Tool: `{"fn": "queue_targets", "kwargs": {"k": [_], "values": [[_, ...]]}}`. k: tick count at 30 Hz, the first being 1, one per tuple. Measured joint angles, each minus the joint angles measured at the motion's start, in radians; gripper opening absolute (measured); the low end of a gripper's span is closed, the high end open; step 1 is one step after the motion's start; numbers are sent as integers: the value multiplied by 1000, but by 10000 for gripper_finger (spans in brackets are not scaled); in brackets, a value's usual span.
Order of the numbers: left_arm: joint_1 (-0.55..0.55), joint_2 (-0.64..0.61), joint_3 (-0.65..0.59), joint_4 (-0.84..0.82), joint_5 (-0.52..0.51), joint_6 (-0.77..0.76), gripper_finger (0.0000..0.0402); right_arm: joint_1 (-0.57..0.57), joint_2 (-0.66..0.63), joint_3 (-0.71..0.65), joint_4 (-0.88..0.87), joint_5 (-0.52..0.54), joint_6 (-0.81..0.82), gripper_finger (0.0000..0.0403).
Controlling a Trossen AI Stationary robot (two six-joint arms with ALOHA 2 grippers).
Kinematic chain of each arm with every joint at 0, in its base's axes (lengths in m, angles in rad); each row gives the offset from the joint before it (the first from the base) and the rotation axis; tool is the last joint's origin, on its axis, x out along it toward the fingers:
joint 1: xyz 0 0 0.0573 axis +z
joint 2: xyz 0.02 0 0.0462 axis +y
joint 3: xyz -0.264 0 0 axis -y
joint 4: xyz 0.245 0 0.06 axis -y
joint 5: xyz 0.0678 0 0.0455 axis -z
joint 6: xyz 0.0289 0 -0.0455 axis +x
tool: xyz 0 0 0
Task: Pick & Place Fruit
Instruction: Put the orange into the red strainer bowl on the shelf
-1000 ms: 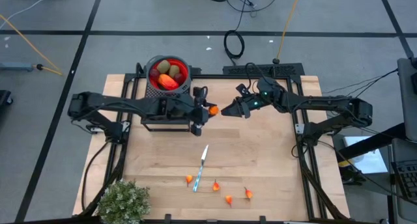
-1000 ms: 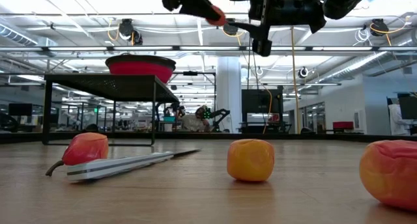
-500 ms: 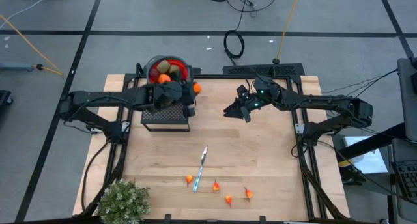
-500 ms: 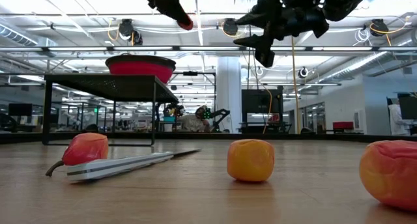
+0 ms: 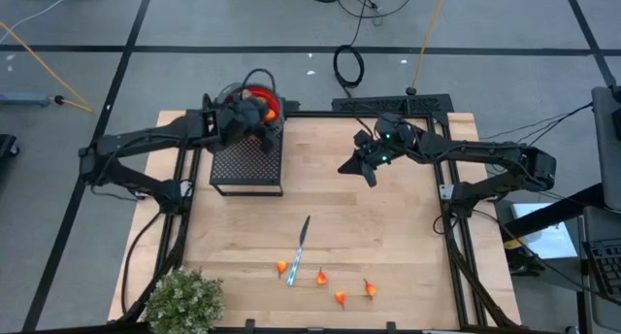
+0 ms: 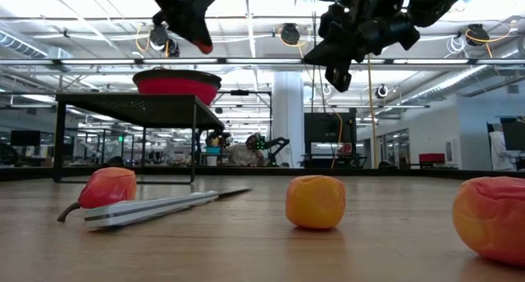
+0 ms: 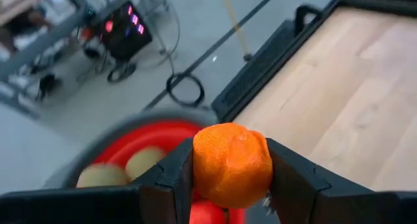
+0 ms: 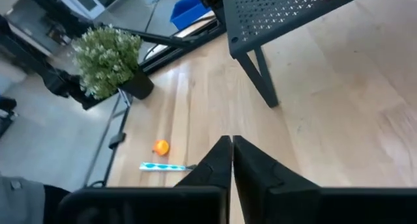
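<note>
Above the red bowl [image 7: 156,136], an orange ball [image 7: 232,164] is clamped by the left gripper [image 7: 231,175]. Right gripper [image 5: 362,169] is held pinched together, empty, mid-table. No writing can be read.

place: robotics lab | evidence: floor cables [image 5: 349,62], ceiling lights [image 6: 160,36], workstations

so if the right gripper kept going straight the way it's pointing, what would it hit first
Probably bare table. The right gripper, shut and empty, points down past the black stand toward the knife, though depth is unclear.
</note>
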Motion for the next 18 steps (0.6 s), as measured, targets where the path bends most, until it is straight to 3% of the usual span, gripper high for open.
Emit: {"fn": "queue_targets", "kwargs": {"k": [10, 18], "values": [[108, -40, 1, -152, 74, -179, 154, 0, -22, 0, -8, 1, -94, 1], [229, -48, 0, -217, 258, -252, 154, 0, -47, -1, -55, 1, -117, 1]]}}
